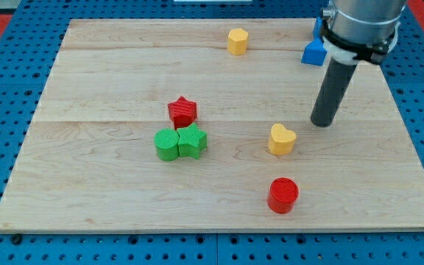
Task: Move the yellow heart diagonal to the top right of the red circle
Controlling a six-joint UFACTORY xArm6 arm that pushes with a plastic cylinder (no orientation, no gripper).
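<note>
The yellow heart [281,139] lies on the wooden board right of centre. The red circle [283,195] lies below it, near the board's bottom edge; the two are apart. My tip [322,122] rests on the board up and to the right of the yellow heart, a short gap away, not touching it. The dark rod rises from there to the arm at the view's top right.
A red star [182,112] sits left of centre, with a green circle [167,144] and a green star [192,140] touching just below it. A yellow hexagon [237,40] lies near the top edge. A blue block [314,51] sits at the top right, partly behind the arm.
</note>
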